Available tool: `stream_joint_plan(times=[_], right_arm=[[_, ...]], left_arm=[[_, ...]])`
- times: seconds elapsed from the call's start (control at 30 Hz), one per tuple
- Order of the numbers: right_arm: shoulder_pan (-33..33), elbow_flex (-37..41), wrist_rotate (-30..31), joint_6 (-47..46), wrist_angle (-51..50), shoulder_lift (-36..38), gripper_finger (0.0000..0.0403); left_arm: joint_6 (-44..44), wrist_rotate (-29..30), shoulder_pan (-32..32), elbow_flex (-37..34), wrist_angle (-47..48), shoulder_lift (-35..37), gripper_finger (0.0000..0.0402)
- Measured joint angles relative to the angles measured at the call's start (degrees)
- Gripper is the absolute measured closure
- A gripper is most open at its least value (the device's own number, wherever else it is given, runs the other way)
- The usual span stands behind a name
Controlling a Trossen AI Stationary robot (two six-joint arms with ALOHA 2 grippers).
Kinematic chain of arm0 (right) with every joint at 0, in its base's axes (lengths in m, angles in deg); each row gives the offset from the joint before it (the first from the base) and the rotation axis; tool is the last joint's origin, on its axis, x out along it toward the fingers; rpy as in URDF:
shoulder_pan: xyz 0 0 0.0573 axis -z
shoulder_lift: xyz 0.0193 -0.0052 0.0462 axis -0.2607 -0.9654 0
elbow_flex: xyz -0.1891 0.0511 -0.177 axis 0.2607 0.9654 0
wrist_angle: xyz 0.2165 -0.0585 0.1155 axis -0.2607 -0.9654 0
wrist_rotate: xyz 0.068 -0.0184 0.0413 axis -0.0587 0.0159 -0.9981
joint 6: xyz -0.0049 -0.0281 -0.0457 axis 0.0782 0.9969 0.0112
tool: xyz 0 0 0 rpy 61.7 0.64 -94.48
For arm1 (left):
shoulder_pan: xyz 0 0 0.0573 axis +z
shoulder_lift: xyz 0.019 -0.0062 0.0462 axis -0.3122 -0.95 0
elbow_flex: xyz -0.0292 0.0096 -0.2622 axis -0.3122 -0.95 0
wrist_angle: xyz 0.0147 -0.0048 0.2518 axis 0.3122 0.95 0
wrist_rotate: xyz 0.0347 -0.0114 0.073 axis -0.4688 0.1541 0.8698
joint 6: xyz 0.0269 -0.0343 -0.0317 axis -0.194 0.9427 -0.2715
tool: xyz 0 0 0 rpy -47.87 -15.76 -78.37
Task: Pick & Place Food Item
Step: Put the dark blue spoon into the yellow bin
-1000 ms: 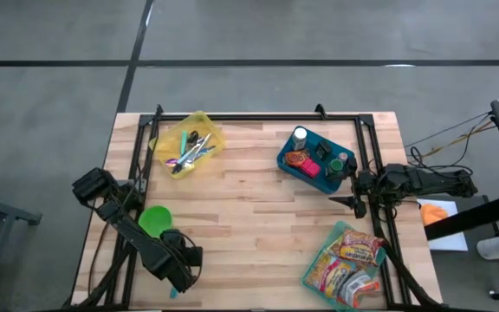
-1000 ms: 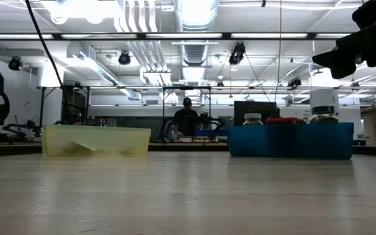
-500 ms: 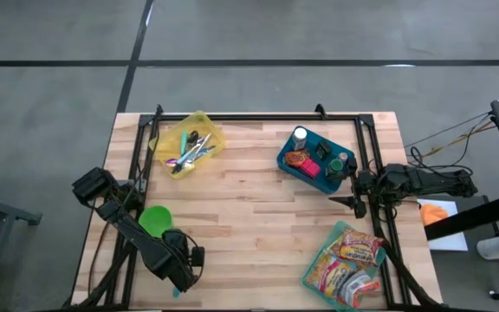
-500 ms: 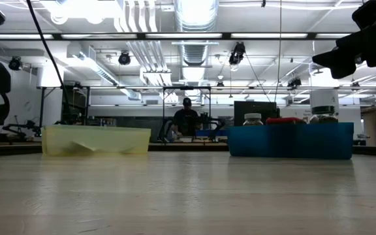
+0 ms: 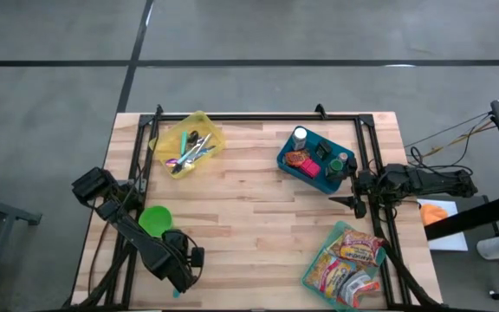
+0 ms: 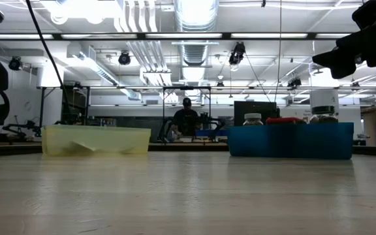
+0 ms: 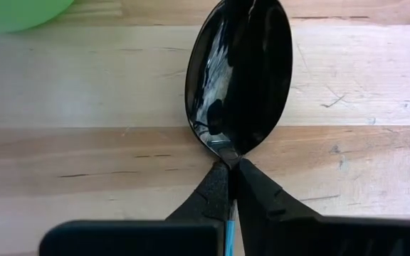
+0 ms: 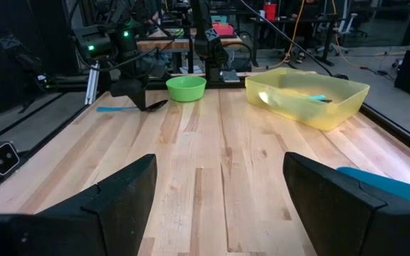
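Progress is early: left gripper (image 7: 231,186) is clamped on a black spoon with blue handle (image 7: 239,75) near the green bowl (image 5: 154,219); food packets (image 5: 346,258) lie untouched; right gripper (image 8: 219,195) waits wide.

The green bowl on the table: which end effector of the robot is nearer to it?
Left. The left end effector is beside the green bowl, shut on a spoon. The right end effector is open, far across the table by the blue bin.
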Motion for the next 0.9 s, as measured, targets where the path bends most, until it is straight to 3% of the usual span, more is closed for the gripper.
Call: stream_joint_plan(times=[0.9], right_arm=[[0.0,0.0,0.0,0.0,0.0,0.0,0.01]], left_arm=[[-0.5,0.0,1.2,3.0,3.7,1.7,0.0392]])
